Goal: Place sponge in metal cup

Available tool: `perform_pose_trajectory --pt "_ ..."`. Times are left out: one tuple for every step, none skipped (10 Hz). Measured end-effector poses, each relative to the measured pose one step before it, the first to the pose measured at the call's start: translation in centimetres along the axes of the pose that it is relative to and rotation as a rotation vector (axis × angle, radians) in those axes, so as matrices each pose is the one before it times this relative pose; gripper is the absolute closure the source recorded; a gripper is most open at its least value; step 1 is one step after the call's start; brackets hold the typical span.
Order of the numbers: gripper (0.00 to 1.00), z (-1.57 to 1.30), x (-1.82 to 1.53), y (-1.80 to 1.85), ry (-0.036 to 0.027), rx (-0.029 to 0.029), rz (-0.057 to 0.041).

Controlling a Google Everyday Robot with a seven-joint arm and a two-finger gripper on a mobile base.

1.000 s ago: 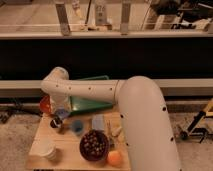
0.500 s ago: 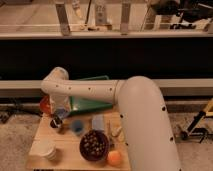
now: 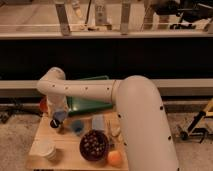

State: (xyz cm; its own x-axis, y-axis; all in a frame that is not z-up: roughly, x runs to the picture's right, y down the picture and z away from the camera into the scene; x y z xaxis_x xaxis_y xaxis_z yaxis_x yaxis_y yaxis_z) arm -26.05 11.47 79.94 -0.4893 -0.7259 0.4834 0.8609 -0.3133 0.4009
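The jaws are together, but we cannot tell whether they are clamped on anything. The gripper (image 3: 58, 120) hangs low over the tabletop (image 3: 68, 152), at ten o'clock from the dark bowl (image 3: 94, 145). A medium-blue patch right at it looks to us like the sponge (image 3: 60, 116), and the small dark shape just beneath may be the metal cup (image 3: 55, 124), though we cannot be sure.

If so, the step in hand is the drop. We would centre the sponge squarely over the cup's mouth, come straight down and let go only once it sits inside the rim, since a soft block can catch on the edge.

The small round blue cup (image 3: 77, 126) stands just beside at three o'clock, and it is the likeliest thing to be mistaken for the target or knocked. Past it lies the pale blue pad (image 3: 98, 122). A green tray (image 3: 87, 104) lies at two, a white cup (image 3: 47, 149) at six and an orange (image 3: 115, 158) at four.
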Motion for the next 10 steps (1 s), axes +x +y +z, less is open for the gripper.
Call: perform_pose_trajectory --pt "1.00 0.109 -0.096 -0.419 -0.01606 0.00370 -0.06149" --pt "1.00 0.071 0.038 -0.553 -0.01176 0.00579 -0.04662" --pt "1.00 0.298 -0.005 -0.656 -0.02427 0.00218 -0.07474" --pt "1.00 0.192 0.013 -0.283 -0.01566 0.00164 -0.04618" --pt "1.00 0.255 -0.052 -0.239 -0.01862 0.00207 -0.04463" --pt "1.00 0.178 -0.176 -0.185 -0.01594 0.00217 -0.04725" --pt "1.00 0.219 -0.201 -0.206 -0.01057 0.00260 -0.03725" --pt "1.00 0.203 -0.277 -0.024 -0.00603 0.00040 -0.02339" --pt "0.99 0.114 -0.291 0.145 -0.00338 -0.00227 -0.00919" --pt "0.93 0.185 -0.416 0.118 -0.00504 -0.00914 -0.01526"
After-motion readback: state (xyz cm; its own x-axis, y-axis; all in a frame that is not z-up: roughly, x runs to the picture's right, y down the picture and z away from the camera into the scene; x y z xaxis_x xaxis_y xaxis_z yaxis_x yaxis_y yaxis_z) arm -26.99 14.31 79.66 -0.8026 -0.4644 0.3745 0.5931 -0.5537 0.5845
